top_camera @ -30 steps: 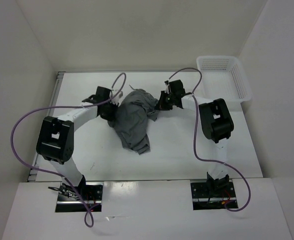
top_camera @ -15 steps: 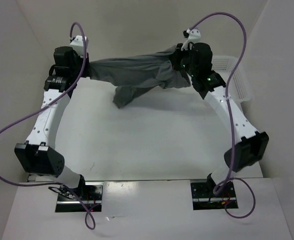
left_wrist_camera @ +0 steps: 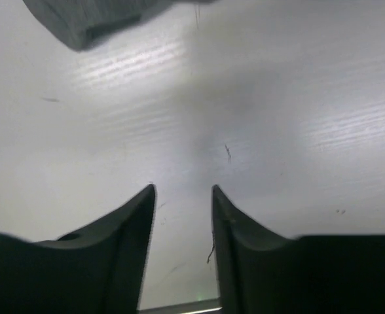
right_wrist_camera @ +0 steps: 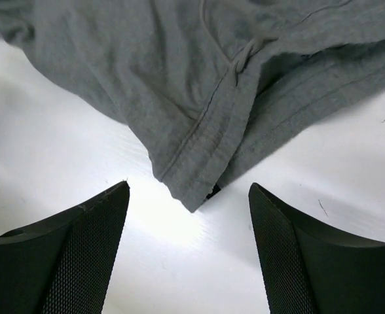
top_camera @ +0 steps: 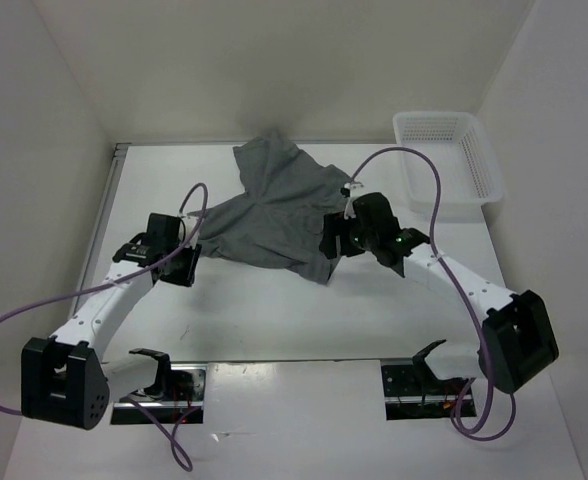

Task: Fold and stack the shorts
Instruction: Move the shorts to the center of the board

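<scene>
R gripper (right_wrist_camera: 188, 196): jaws wide apart, nothing held, hanging low over the near hem corner of the shorts (right_wrist_camera: 179, 85); that corner sits right btwn the fingertips w/ bare table under it. L gripper (left_wrist_camera: 183, 191): jaws apart by a narrower gap, also empty, pointing at bare table; only a scrap of grey cloth (left_wrist_camera: 81, 23) shows at the top-left of its view, so it's beside the shorts' near-left edge, not over it. From above, R gripper (top_camera: 332, 240) is at the shorts' near-right edge and L gripper (top_camera: 186, 262) is just off the near-left corner. The shorts (top_camera: 274, 215) lie spread on the table (top_camera: 274, 310), roughly flat but rumpled, w/ a bunched-up peak on their far side. Prob. the lay-out step: cloth is down and let go, no fold made yet, nothing stacked. Next move, imo: regrip. R only needs to drop and pinch the corner under it; L has to move in toward the shorts first to reach an edge. The far bunch wants smoothing or pulling straight before a clean fold, else the crease will go crooked. Cloth looks soft and floppy, so one-sided pulls would likely drag it. Table is white, matte-glossy, w/ faint scuffs and a small dark scratch (left_wrist_camera: 227, 152). A white mesh basket (top_camera: 479, 190) sits off the shorts' far-right side, well apart. Plain white walls (top_camera: 274, 70) close in beyond the shorts on three sides.
</scene>
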`<action>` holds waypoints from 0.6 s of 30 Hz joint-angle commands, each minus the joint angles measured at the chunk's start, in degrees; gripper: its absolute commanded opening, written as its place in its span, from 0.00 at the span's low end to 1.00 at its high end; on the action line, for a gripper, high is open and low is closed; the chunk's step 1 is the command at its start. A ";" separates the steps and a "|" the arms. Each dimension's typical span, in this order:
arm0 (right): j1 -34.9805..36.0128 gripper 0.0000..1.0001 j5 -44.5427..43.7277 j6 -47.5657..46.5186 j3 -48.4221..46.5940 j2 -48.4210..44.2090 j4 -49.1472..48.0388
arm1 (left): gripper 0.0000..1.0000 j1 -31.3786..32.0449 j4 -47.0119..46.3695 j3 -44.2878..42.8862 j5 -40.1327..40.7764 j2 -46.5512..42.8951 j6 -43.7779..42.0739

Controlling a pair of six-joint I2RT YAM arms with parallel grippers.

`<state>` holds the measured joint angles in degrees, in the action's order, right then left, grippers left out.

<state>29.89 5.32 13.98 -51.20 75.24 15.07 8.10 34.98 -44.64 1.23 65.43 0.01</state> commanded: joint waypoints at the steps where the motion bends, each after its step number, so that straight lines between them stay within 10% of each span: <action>1: -0.62 0.78 -1.72 5.36 0.04 -5.12 -7.34 | 0.57 -0.10 0.00 1.22 -0.45 -1.97 -0.01; 11: -1.15 0.56 2.24 10.98 -1.27 10.88 -7.96 | 0.70 -8.32 -10.38 -4.20 3.44 9.76 -0.01; 18: -1.15 0.58 4.78 11.69 3.20 9.48 -9.70 | 0.73 -16.54 -13.36 -14.16 -5.01 22.54 -0.01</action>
<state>28.99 8.29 24.86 -49.80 86.72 8.56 -8.64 23.92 -57.52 0.86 87.11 0.16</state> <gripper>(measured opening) 0.579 0.707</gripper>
